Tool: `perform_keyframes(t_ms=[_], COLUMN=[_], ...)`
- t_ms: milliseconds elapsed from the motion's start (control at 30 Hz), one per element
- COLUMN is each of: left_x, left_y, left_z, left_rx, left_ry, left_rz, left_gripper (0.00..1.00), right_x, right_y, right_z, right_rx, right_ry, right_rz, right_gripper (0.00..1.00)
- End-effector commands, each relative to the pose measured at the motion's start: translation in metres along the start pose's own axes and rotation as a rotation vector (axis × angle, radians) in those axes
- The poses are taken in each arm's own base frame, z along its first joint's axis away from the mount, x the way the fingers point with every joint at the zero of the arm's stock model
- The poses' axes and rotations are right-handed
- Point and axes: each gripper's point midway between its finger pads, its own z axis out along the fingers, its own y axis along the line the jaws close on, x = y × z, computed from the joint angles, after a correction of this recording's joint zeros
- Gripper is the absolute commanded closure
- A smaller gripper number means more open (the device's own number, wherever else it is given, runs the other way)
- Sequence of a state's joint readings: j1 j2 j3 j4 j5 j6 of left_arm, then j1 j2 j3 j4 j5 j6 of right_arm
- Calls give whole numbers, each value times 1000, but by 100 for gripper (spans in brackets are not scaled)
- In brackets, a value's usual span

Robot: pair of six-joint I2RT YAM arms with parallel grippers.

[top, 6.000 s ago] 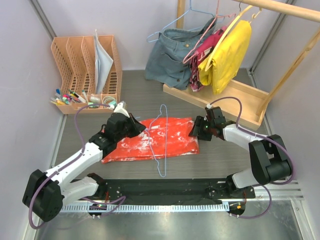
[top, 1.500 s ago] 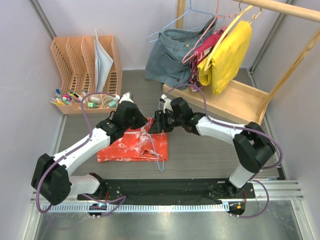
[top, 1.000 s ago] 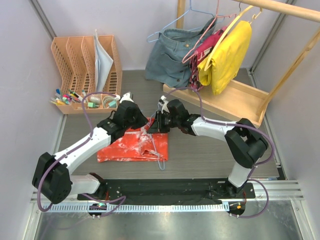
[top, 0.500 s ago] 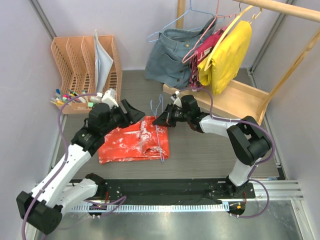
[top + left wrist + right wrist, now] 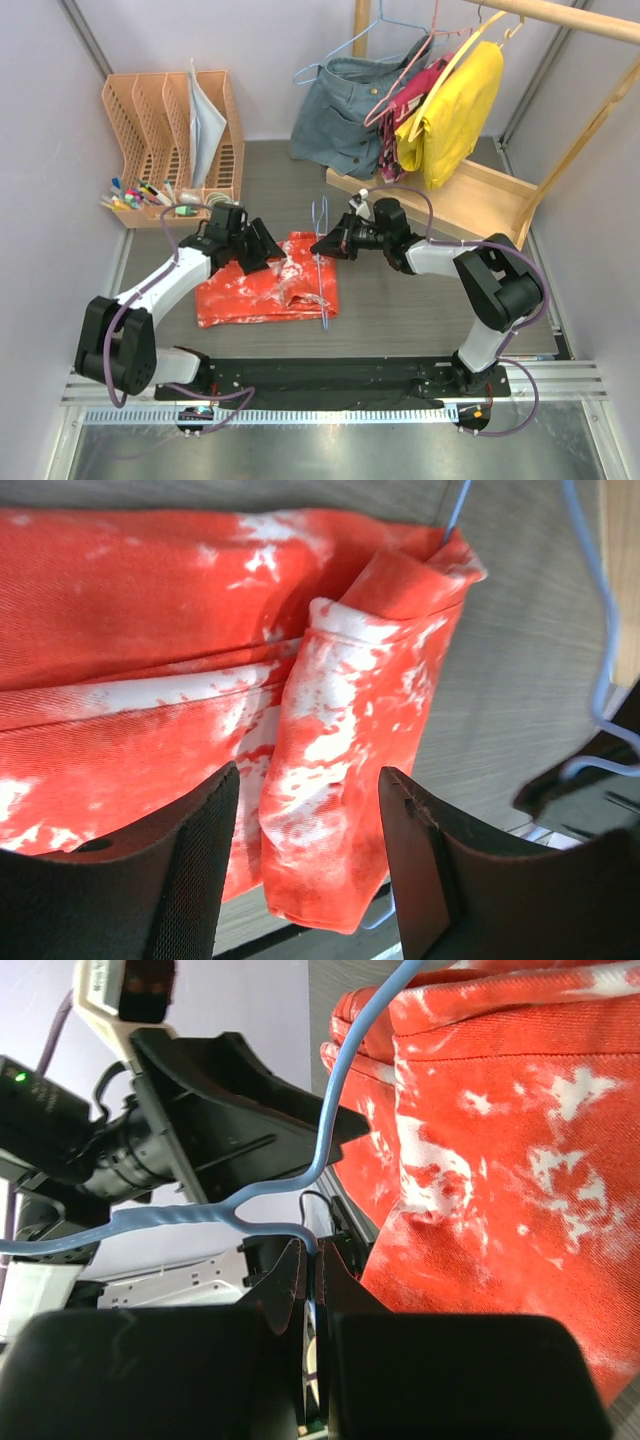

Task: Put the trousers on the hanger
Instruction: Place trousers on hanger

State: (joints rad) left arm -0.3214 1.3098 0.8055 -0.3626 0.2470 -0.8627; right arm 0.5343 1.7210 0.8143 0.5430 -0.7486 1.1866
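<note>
The trousers (image 5: 262,290) lie folded on the desk (image 5: 420,320), nearest to us. They are soft, light cloth that we expect to sag, crease and drag if lifted by one corner. The doubled flap at their 3 o'clock edge looks thick enough to pinch, and that is where we would take hold.

The hanger (image 5: 320,270) lies along that same edge, hook toward 3 o'clock. It is thin, stiff wire, likely springy and smooth enough to twist in a grip. The fabric seems to wrap over one of its wires, though we cannot be sure from these views.

The left gripper (image 5: 262,248) hovers just over the trousers, jaws apart with nothing between them. The right gripper (image 5: 333,245), at 3 o'clock of it, has its jaws clamped on the hanger wire near the neck.

Bare desk opens toward 3 and 5 o'clock of the trousers, the best room for swinging the hanger. Farther off at 1 o'clock, a wooden rack (image 5: 440,195) carries a denim garment (image 5: 340,110) and a yellow garment (image 5: 460,100). At 10 o'clock stands an orange file organiser (image 5: 150,110). Both would crowd a wide swing.
</note>
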Motion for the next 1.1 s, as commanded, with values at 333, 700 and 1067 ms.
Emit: perform_keyframes(t_ms=[333, 700, 1067], left_x=[34, 36, 34], left_y=[-14, -17, -47], left_z=[39, 46, 71], left_rx=[21, 29, 124], left_ry=[103, 106, 153], left_rz=[3, 59, 47], left_gripper=[32, 43, 41], right_x=[7, 7, 15], right_y=[38, 39, 35], right_z=[-18, -31, -37], right_rx=[-146, -167, -170], right_ry=[23, 4, -4], right_rz=[-21, -15, -28], right_gripper=[99, 99, 99])
